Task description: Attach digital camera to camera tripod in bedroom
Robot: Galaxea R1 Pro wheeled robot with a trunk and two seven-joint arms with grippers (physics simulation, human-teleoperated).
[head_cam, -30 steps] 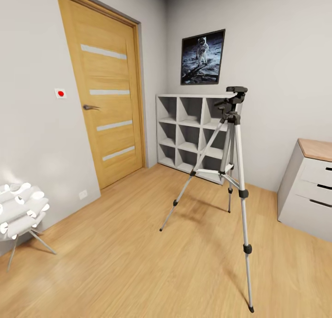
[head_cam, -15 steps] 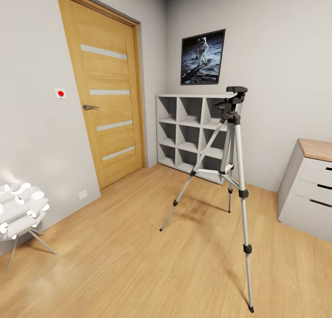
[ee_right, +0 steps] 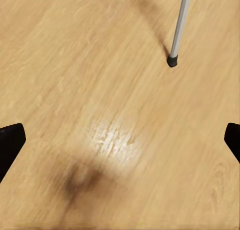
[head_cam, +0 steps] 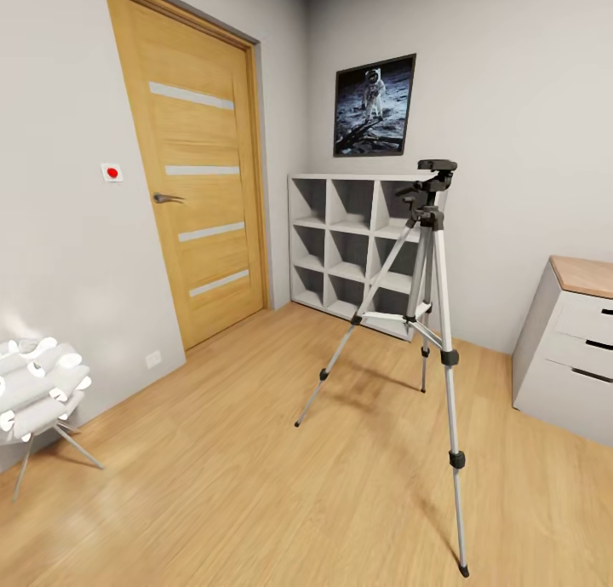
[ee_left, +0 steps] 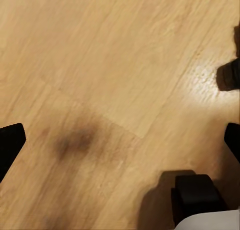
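The camera tripod (head_cam: 449,357) stands on the wood floor at the centre right of the head view, legs spread, its black pan head (head_cam: 431,187) bare on top. One tripod foot (ee_right: 172,60) shows on the planks in the right wrist view. My left gripper (ee_left: 120,145) is open over bare floor, with its black fingertips (ee_left: 10,145) far apart. My right gripper (ee_right: 120,140) is open too, nothing between its fingertips (ee_right: 10,142). The digital camera is out of view.
An oak door (head_cam: 200,169) is shut on the left wall. White cube shelving (head_cam: 358,246) stands behind the tripod under a moon poster (head_cam: 375,106). A white dresser (head_cam: 570,348) is at the right, a white chair (head_cam: 38,391) at the left.
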